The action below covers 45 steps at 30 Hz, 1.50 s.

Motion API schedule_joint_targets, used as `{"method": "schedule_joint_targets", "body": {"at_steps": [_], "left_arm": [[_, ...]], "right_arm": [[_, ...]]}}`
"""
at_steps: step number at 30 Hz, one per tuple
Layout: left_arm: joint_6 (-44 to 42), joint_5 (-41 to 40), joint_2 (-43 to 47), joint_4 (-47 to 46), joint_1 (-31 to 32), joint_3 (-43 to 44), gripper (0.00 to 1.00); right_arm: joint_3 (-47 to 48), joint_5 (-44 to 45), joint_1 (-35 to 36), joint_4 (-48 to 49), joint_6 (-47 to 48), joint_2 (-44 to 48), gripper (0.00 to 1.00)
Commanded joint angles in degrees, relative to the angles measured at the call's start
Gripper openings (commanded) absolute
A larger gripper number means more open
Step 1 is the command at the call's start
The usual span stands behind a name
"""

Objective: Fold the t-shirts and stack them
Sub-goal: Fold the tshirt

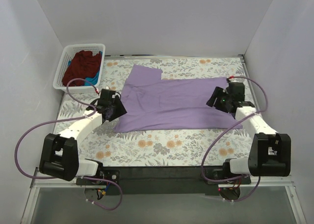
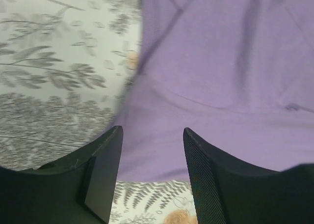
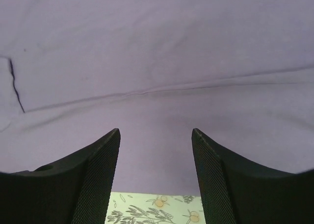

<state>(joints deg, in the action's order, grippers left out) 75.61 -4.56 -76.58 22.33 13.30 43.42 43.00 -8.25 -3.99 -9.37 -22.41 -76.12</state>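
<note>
A lavender-purple t-shirt (image 1: 174,103) lies spread across the middle of the floral table, one sleeve pointing to the far side. My left gripper (image 1: 117,108) is open and empty over the shirt's left edge; its wrist view shows the purple cloth (image 2: 221,62) beyond the open fingers. My right gripper (image 1: 214,98) is open and empty over the shirt's right part; its wrist view shows the purple cloth (image 3: 157,52) filling the frame. A dark maroon-red shirt (image 1: 81,67) and a bright blue one (image 1: 93,79) lie in the basket.
A white plastic lattice basket (image 1: 66,64) stands at the table's far left corner. White walls close in the left, far and right sides. Purple cables loop beside both arms. Bare floral table surface (image 1: 167,145) lies between the shirt and the arm bases.
</note>
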Motion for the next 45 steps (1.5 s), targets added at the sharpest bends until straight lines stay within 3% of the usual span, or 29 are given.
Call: {"method": "schedule_joint_targets", "body": {"at_steps": [1,4,10,22,31,34,37,41,43,45], "left_arm": [[-0.38,-4.13,1.09,2.62,6.01,4.29,0.51],[-0.82,-4.06,-1.20,3.34,7.96,5.53,0.51],[-0.47,-2.74,-7.61,4.83,9.55,5.98,0.50],[6.38,-1.60,-9.74,19.42,9.64,0.97,0.51],[12.10,2.27,1.23,21.61,9.38,-7.20,0.48],[13.24,1.22,5.63,23.99,9.38,-5.54,0.48],[11.84,-0.01,9.85,23.03,9.29,-3.43,0.55],[6.22,-6.15,9.09,18.65,9.29,2.71,0.63],[2.01,-9.14,6.63,16.62,9.20,7.28,0.62],[-1.33,-11.35,-0.73,12.58,7.46,12.01,0.52]], "right_arm": [[5.58,12.52,14.04,-8.28,4.21,-1.30,0.66],[8.93,17.81,23.02,-11.10,5.19,-5.60,0.66],[8.50,17.22,29.12,-12.34,6.24,-10.36,0.67],[0.33,11.60,31.76,-17.44,7.12,-9.76,0.68],[-5.38,4.40,32.55,-22.01,6.60,0.95,0.69],[-5.65,1.76,33.08,-23.59,6.68,3.77,0.69],[-4.43,-0.27,33.26,-24.38,7.38,6.84,0.69],[-0.30,0.07,33.26,-24.74,8.79,10.37,0.69],[2.17,1.13,33.26,-24.65,9.14,11.77,0.69],[3.66,1.83,33.17,-24.56,9.49,12.57,0.68]]}}
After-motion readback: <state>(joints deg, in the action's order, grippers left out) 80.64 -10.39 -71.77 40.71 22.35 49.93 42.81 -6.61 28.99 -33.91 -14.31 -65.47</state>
